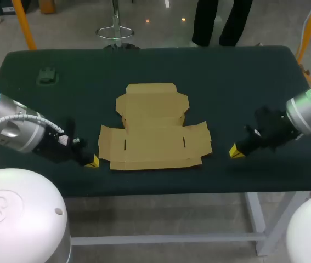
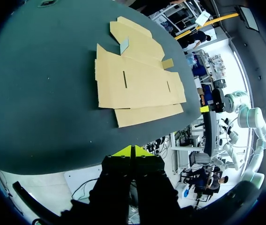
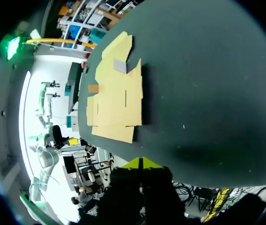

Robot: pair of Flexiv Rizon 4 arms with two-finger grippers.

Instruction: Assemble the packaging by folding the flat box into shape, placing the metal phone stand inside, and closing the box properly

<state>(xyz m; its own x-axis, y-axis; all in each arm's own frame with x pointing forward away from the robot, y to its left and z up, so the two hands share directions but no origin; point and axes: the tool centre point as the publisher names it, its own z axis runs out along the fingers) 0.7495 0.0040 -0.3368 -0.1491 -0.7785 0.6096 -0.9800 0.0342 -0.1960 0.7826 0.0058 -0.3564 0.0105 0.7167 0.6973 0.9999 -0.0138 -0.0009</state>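
left fingers (image 1: 93, 161) and right fingers (image 1: 236, 151), each pair pressed together, flank the flat box (image 1: 155, 137) lying unfolded on the desk (image 1: 243, 76). folding hasn't begun; next, they must part and raise a side flap. the likely phone stand (image 1: 47, 75) sits far-left.

Head camera: high behind the robot, looking down on the flat box (image 1: 154, 127) from well back. Left wrist camera: low, near the flat box, facing it past the left gripper (image 2: 133, 151). Right wrist camera: likewise from the flat box's opposite side, past the right gripper (image 3: 141, 162). All share the flat box.
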